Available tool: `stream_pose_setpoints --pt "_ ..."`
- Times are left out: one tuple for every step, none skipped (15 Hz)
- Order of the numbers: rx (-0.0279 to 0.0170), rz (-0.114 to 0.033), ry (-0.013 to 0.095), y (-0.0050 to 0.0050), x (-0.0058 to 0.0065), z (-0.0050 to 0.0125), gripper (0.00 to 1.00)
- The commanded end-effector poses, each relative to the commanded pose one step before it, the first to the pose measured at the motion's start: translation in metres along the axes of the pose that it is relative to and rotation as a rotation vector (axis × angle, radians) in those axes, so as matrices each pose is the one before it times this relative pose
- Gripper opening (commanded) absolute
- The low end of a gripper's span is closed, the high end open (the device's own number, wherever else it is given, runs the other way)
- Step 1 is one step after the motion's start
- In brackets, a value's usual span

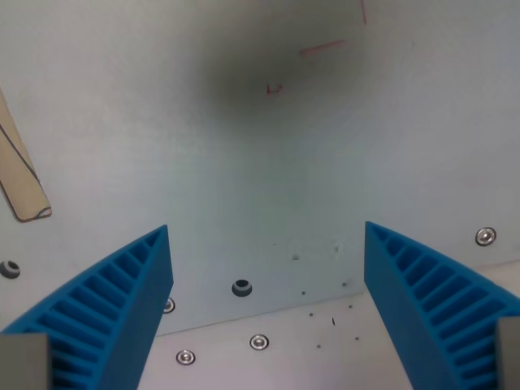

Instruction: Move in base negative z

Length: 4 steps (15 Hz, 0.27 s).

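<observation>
Two blue ribbed fingers [114, 301] of the claw [268, 301] stand spread wide apart at the bottom corners of the wrist view, released and holding nothing, with bare pale bench [268, 179] between them. No object belongs to this task, only a straight descent, and the bench looks close: its screw heads [258, 342], a dark hole [241, 287], faint red pen marks [321, 49] and a tan strip [20, 175] at the wrist view's left show fairly large. I judge the lowering well along, with little travel left before contact, though the remaining gap cannot be read.
</observation>
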<state>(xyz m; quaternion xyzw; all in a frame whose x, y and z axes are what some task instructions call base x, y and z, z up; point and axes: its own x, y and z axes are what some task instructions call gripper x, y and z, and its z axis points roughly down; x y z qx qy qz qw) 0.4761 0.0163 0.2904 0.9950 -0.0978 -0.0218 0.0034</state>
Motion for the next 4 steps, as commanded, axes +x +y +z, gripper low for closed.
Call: stream_pose_setpoints --pt "0.00569 0.0009 0.0370 0.00052 -0.00212 0.01190 1.00" --pt "0.00000 0.0000 0.0000 -0.00011 0.00047 0.00500 1.00" --pt "0.00000 0.0000 0.0000 -0.00012 0.00052 0.00500 1.00" --pt "0.00000 0.0000 0.0000 -0.00013 0.00056 0.00500 1.00"
